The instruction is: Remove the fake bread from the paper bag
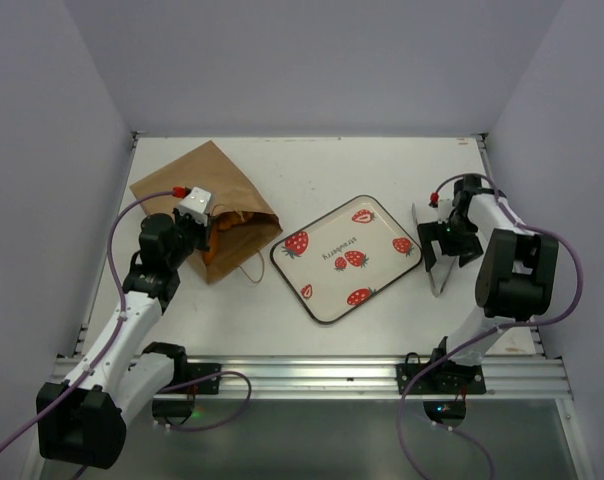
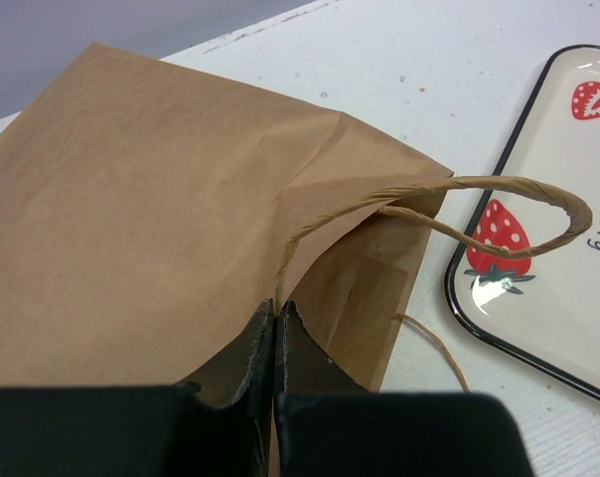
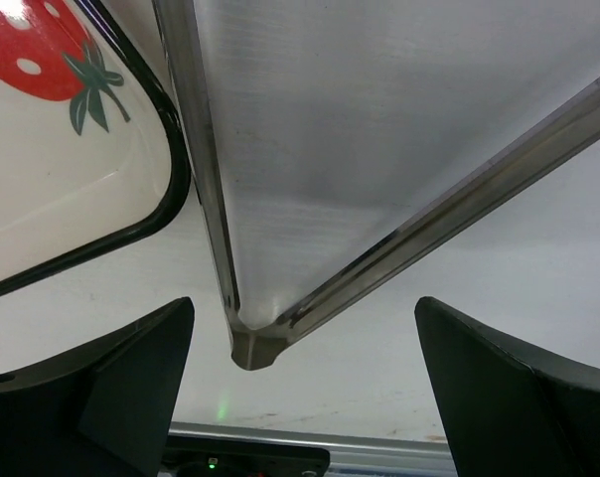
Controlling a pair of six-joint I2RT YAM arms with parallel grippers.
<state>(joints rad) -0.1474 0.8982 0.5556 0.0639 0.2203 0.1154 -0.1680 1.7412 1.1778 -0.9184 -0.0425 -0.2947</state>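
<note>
1. Your left fingers (image 2: pixel 268 348) are pressed together. They pinch the top edge of the paper bag (image 2: pixel 131 199), right where one twisted handle (image 2: pixel 524 189) starts.
2. The paper bag is brown and lies on its side at the far left of the worktop (image 1: pixel 382 170). Its open mouth points toward the tray (image 1: pixel 322 280).
3. The pinched edge is lifted a little, so you can look into the mouth of the bag.
4. The fake bread (image 1: pixel 222 240) is inside the bag. From above you see shiny orange bits just inside the mouth. You cannot tell which pieces they are.
5. The handle loop sticks out from the mouth and reaches toward the tray. A second, thinner bit of handle lies on the worktop under the mouth.
6. The tray is white with a dark rim and red strawberries on it. It sits flat in the middle of the worktop, just beside the bag.
7. Your right fingers (image 3: pixel 121 388) are wide apart and hold nothing. They are on the right side of the worktop, well apart from the bag.
8. The corner of a shiny metal piece (image 3: pixel 360 149) shows in the gap between the right fingers. It does not touch either one.
9. The metal piece lies just beside the right edge of the tray. You cannot tell if the two touch.
</note>
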